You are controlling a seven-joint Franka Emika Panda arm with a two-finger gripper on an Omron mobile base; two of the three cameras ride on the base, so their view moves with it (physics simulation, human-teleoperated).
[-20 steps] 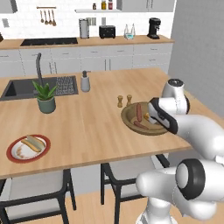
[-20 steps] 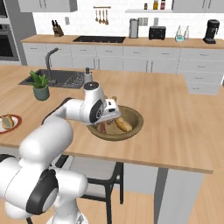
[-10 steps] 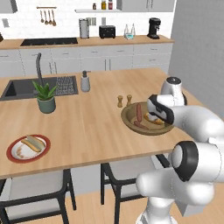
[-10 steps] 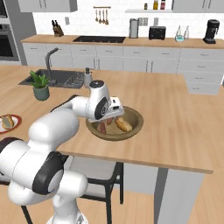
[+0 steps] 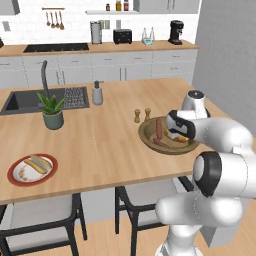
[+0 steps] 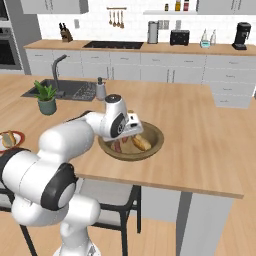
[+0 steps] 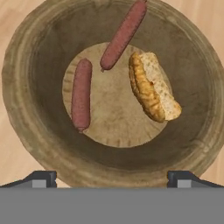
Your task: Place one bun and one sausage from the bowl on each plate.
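Bun is judged light and soft, best pinched gently across its middle; sausages may roll. Gripper is held wide above bowl.

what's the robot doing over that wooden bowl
The arm holds its open fingers right above the wooden bowl on the island, gripping nothing. Inside lie two sausages and one bun. A red plate at the far end of the counter already has a bun on it.
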